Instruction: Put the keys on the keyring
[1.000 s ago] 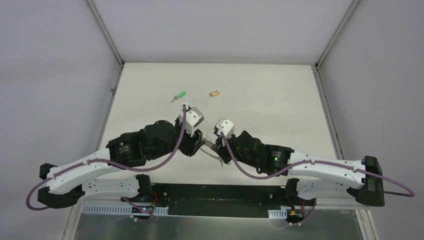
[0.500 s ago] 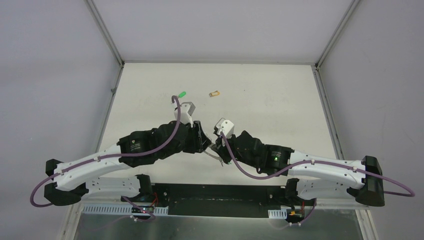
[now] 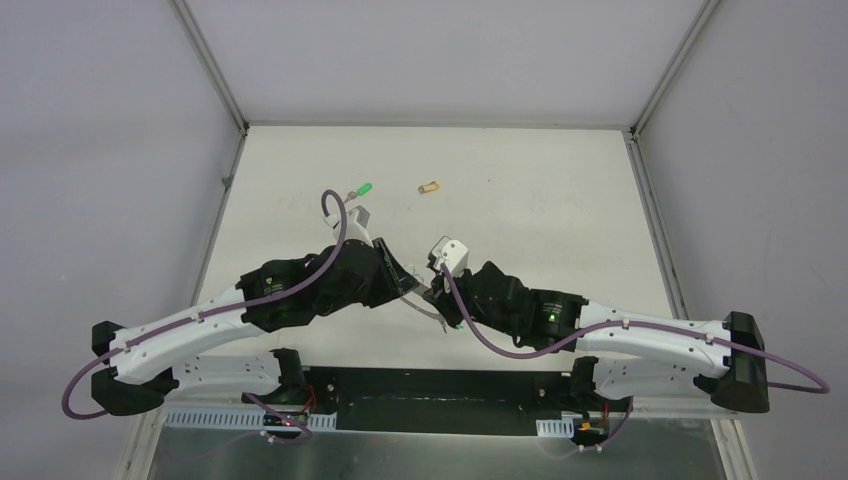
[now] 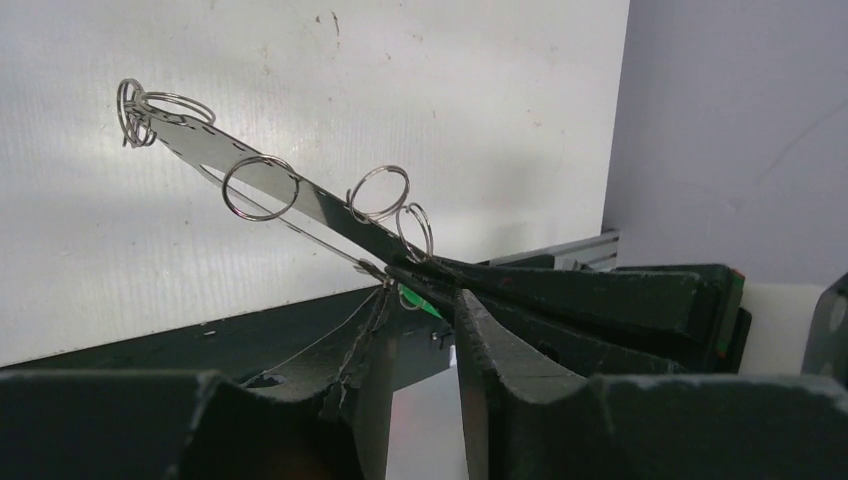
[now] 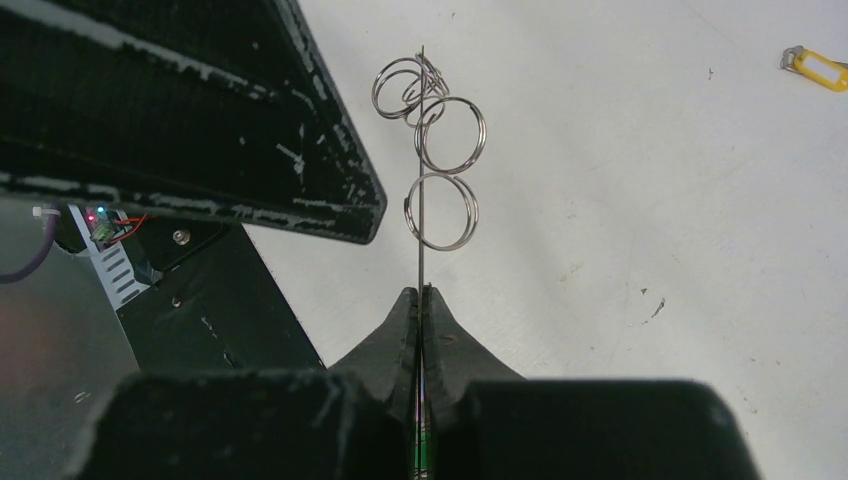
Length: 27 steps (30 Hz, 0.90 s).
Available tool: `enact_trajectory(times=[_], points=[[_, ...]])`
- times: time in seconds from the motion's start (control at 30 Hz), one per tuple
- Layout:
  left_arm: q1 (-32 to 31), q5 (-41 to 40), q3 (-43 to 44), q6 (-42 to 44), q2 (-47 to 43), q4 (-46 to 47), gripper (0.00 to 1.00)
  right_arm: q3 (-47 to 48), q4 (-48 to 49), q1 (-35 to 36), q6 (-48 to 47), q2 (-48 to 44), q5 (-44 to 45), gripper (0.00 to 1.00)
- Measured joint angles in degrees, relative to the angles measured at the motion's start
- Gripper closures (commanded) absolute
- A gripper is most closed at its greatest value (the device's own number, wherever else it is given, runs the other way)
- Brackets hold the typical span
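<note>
My right gripper [image 5: 421, 292] is shut on the keyring [image 5: 441, 210], a thin flat metal strip carrying several small wire rings. The strip shows edge-on here and slanting up to the left in the left wrist view [image 4: 270, 180]. A bit of green shows between the right jaws. My left gripper [image 4: 420, 300] is open with a narrow gap, its tips right at the right fingertips [image 4: 560, 290] and the strip's held end. In the top view both grippers [image 3: 408, 285] [image 3: 427, 292] meet at the table's near middle. The keys lie farther back: one green [image 3: 364, 188], one yellow-tan [image 3: 429, 186] [image 5: 815, 68].
The white table [image 3: 540, 220] is walled by pale panels on three sides. A black base rail [image 3: 430, 385] runs along the near edge under the arms. The left gripper's black body [image 5: 250, 120] fills the upper left of the right wrist view.
The left wrist has turned. Its jaws have narrowed while staying at the right gripper's tips. The right arm and the keyring have not moved.
</note>
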Motion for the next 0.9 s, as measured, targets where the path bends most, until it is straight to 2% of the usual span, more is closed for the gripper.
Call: enact_trajectory(times=[0.2,0.53,0.8,0.9], points=[[2.8,0.3,-0.3,-4.6,0.0,-0.3,0.71,0.0,0.0,0.0,0.0,0.0,0.0,1.0],[6.3,3.9,-0.3,-6.4,2.7,-0.2,0.72,0.0,0.0,0.0,0.0,0.0,0.0,1.0],[6.7,5.2,-0.9,-6.8,3.1,0.7,0.79,0.0,0.0,0.0,0.0,0.0,0.0,1.0],[6.7,5.8,-1.3,-7.3,3.1,1.2,0.88,0.0,-0.5,0.0,0.0,0.0,0.1,1.0]])
